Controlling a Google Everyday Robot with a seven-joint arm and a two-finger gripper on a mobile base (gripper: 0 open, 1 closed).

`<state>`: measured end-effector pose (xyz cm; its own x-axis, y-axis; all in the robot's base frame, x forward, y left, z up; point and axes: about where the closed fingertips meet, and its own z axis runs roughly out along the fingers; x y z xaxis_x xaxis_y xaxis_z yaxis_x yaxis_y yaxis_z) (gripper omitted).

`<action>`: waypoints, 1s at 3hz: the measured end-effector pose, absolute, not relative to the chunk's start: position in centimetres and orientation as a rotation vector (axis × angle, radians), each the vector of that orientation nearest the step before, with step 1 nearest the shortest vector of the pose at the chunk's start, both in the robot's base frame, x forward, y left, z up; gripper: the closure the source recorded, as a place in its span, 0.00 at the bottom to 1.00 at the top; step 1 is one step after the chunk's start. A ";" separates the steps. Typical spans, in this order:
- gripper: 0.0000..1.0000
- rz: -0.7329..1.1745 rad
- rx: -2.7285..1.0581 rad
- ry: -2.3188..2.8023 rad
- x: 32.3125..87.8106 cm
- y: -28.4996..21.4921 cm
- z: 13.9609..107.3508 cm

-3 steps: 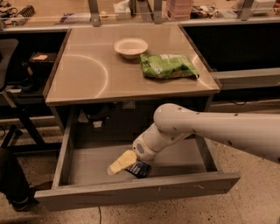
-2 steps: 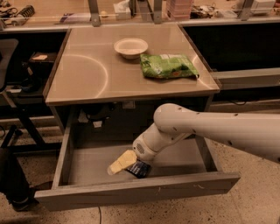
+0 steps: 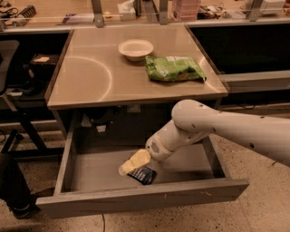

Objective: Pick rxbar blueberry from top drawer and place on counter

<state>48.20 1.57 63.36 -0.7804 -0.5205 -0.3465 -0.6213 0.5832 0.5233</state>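
The top drawer [image 3: 90, 176] is pulled open below the counter [image 3: 86, 72]. The rxbar blueberry [image 3: 143, 174], a small dark bar with white lettering, lies on the drawer floor near the front middle. My gripper [image 3: 131, 164], with pale yellow fingers, reaches down into the drawer from the right. It sits right at the bar's upper left edge and partly covers it. The white arm comes in from the right edge of the view.
A white bowl [image 3: 135, 48] and a green chip bag [image 3: 174, 68] sit on the counter's far right part. A cluttered tan shelf with metal posts [image 3: 97, 11] runs behind. A black chair [image 3: 11, 136] stands at the left. The drawer front panel [image 3: 145, 199] is close to me.
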 end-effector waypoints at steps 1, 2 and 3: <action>0.00 0.856 -0.959 2.680 47.6 2.5 62.8; 0.00 0.756 -0.911 2.707 47.2 3.1 62.2; 0.00 0.696 -0.887 2.720 46.9 3.7 61.3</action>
<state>46.93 3.70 61.27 -0.8009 -0.5050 -0.3217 -0.5974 0.7098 0.3732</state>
